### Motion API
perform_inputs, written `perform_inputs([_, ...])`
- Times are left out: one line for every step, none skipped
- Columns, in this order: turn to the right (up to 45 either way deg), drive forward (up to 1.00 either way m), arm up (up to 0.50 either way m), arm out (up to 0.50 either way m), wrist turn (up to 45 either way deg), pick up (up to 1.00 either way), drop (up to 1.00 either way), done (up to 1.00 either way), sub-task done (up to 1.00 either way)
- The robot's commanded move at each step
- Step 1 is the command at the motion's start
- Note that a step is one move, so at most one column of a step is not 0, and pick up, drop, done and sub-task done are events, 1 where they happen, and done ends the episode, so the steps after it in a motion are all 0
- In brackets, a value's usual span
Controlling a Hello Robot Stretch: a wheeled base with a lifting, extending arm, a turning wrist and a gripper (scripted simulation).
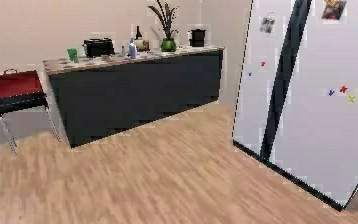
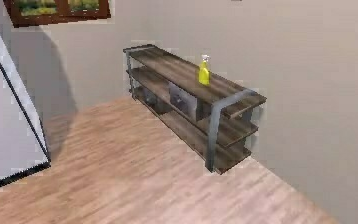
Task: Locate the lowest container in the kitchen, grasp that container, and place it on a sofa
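I see a charcoal counter [image 1: 137,95] with a light speckled top [image 1: 187,52], a white fridge [image 1: 307,120] dotted with red, blue and orange magnets [image 1: 343,90], a red stand [image 1: 12,85], a green pot [image 1: 168,45], and a yellow bottle [image 2: 203,72] on grey-framed brown shelves [image 2: 162,63] above tan plank flooring [image 2: 117,170].

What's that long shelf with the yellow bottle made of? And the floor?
The shelf looks like brown wood boards, streaky grain showing, held in a grey frame, probably matte metal. The floor looks like light wooden planks: you can see the plank lines.
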Motion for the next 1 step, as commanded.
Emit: perform_inputs([0.0, 1.0, 0.0, 0.0, 0.0, 0.0, 0.0, 0.0, 0.0])
